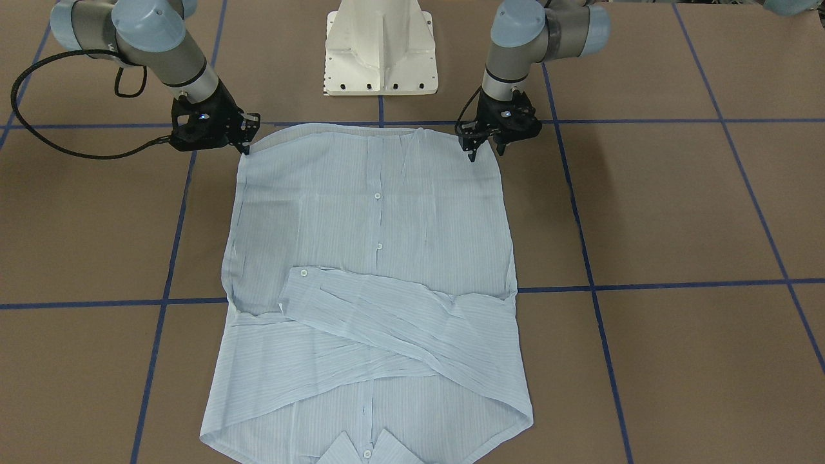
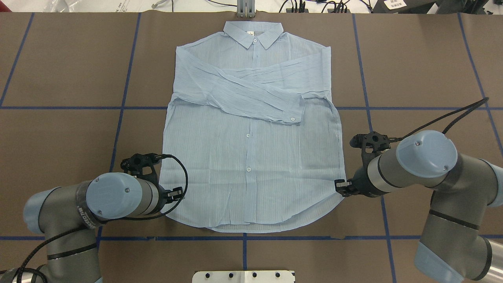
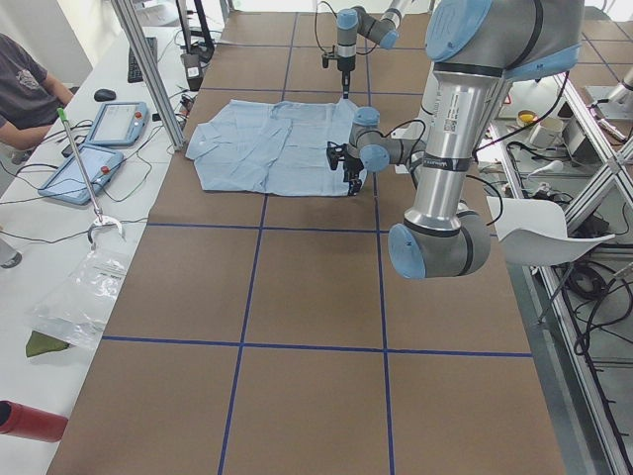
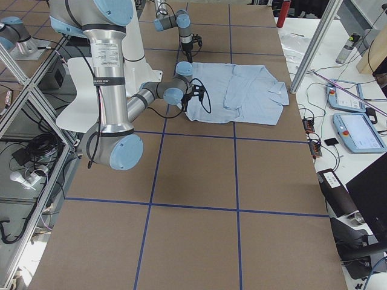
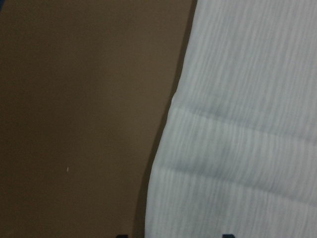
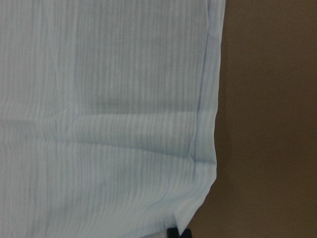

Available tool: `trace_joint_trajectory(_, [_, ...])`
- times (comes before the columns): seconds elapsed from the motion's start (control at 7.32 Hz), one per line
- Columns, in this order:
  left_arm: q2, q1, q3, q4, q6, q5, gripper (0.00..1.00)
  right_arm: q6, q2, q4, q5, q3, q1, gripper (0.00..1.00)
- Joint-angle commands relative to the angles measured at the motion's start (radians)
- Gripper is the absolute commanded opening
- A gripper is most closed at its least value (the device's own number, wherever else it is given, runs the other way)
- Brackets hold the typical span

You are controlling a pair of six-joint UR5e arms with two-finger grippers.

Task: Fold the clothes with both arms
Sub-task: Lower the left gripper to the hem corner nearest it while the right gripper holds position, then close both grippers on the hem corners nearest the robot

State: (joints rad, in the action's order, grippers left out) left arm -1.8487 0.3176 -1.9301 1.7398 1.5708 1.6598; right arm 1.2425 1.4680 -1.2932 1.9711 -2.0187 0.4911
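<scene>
Shirt (image 2: 251,157) lies flat and face up on the brown surface (image 2: 59,118), sleeves (image 2: 243,92) crossed over the chest, collar (image 2: 253,33) at the far edge from the robot, hem nearest it. Both arms sit at the near hem corners. Left fingers (image 1: 472,153) are released, one tip on either side of the hem edge. Right fingers (image 1: 245,148) look clenched on the other corner. Step in hand, as I judge it, is securing both hem corners for a fold toward the collar. To do it well: catch both fabric layers on the left before lifting, raise the two corners level and together, and keep the hem taut so the thin cloth does not sag or drag the sleeves askew. The overhead view shows both sets of tips beside the wrists. The left wrist view shows the two tips apart, while the right wrist view shows two dark tips pressed together at the corner.
</scene>
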Motion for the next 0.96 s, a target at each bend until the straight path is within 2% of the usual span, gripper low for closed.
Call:
trace_joint_trajectory(0.0, [0.000,-0.002,-0.003,0.003,-0.057,0.000,0.70,0.000,0.000,-0.001,0.000,0.002,0.001,0.00])
trace_joint_trajectory(0.82, [0.031,-0.012,-0.013,0.004,-0.078,0.002,0.67,0.000,0.000,-0.001,0.000,0.002,0.001,0.00])
